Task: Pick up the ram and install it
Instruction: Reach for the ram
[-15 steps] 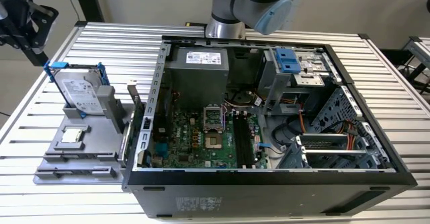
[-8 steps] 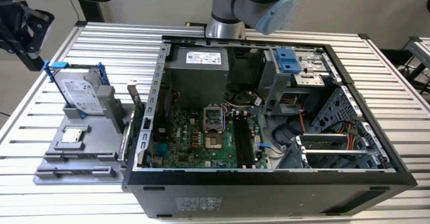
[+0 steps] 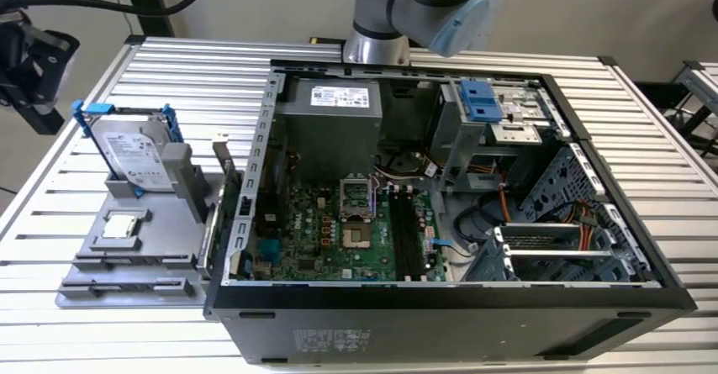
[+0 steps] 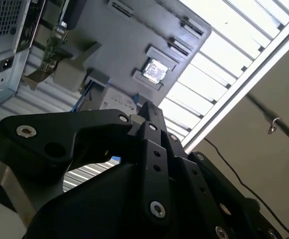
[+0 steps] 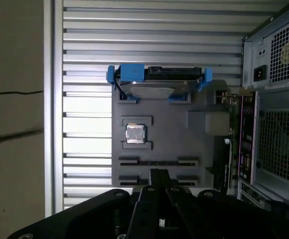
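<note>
Silver arm, blue cap — blk gripper w/ screws.

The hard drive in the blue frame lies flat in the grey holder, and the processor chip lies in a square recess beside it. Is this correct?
No. The hard drive in the blue frame stands on edge in the grey holder, as the exterior view shows. The processor chip does lie in a square recess beside it.

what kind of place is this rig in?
Looks like a robotics lab bench: an open computer case on a slatted metal table, a grey parts fixture holding a hard drive, and a robot arm behind it.
</note>
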You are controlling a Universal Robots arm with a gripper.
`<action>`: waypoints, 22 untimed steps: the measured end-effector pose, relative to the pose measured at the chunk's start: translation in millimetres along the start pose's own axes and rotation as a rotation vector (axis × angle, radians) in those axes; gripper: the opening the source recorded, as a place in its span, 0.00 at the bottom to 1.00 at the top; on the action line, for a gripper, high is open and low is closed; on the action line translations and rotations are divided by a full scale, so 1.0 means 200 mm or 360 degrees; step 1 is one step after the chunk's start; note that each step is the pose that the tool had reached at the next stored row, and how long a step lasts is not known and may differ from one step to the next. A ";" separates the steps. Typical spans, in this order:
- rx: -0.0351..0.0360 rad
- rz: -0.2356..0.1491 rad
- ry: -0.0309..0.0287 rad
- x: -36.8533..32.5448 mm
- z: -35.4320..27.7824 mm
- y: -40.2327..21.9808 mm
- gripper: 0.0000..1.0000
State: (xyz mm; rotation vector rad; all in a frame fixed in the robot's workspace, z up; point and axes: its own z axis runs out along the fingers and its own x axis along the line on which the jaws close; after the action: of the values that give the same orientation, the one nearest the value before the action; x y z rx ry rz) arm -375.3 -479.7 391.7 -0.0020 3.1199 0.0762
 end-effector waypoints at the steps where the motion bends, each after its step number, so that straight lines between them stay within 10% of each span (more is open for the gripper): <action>1: 0.0000 0.0000 0.00001 0.000 -0.001 -0.015 0.00; 14: 0.0000 0.0000 0.00002 0.000 -0.008 -0.184 0.00; 22: 0.0000 0.0000 0.00000 0.000 -0.008 -0.206 0.00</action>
State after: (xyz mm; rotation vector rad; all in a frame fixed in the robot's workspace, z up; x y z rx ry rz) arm -375.3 -520.9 391.4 -0.0020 3.1199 0.0762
